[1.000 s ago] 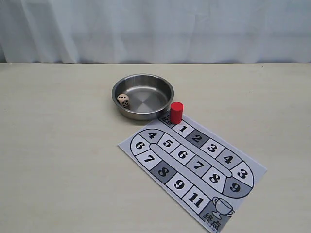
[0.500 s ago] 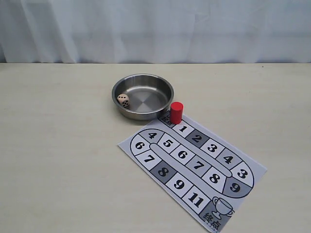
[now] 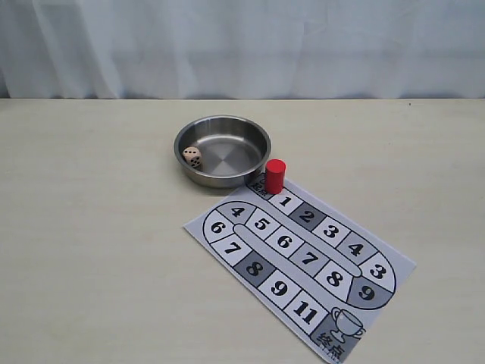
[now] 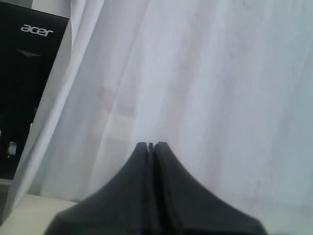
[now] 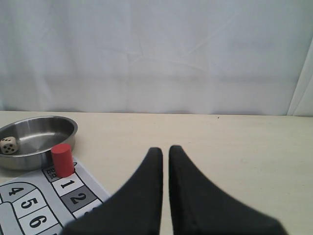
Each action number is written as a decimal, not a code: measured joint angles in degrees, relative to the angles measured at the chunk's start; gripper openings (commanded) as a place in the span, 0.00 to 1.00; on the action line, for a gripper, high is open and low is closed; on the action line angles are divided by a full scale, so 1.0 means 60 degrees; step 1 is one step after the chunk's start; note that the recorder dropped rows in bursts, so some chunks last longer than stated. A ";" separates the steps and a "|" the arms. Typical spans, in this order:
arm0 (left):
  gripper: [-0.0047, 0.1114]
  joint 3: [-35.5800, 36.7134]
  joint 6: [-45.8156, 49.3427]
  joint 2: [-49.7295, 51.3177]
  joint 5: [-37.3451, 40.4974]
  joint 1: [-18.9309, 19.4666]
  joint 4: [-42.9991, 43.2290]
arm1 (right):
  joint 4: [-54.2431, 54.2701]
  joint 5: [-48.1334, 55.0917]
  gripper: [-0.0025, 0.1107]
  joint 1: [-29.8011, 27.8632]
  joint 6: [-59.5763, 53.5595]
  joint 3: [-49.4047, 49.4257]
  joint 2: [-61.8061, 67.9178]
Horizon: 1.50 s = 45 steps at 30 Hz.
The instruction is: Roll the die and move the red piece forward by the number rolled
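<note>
End effectors clenched: left end effector (image 4: 150,145) toward curtain (image 4: 220,73), right end effector (image 5: 165,149) above table (image 5: 230,137).

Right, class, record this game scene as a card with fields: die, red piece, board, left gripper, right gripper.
die: inside the steel bowl, near its left side
red piece: upright on the board, on the start square beside 1
board: flat on the table
left gripper: shut, empty
right gripper: nearly shut, empty
</note>
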 measured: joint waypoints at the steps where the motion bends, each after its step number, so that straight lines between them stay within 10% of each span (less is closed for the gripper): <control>1: 0.04 -0.0375 0.0134 0.0213 0.0307 0.0000 0.0000 | 0.0000 0.0000 0.06 0.0000 0.0000 0.0000 0.0000; 14: 0.04 -0.4921 0.2264 0.5857 0.3548 0.0000 -0.0364 | 0.0000 0.0000 0.06 0.0000 0.0000 0.0000 0.0000; 32: 0.04 -0.6958 0.5957 1.3005 0.4333 0.0000 -0.3326 | 0.0000 0.0000 0.06 0.0000 0.0000 0.0000 0.0000; 45: 0.15 -1.1314 0.6342 1.7757 0.6021 -0.1259 -0.2861 | 0.0000 0.0000 0.06 0.0000 0.0000 0.0000 0.0000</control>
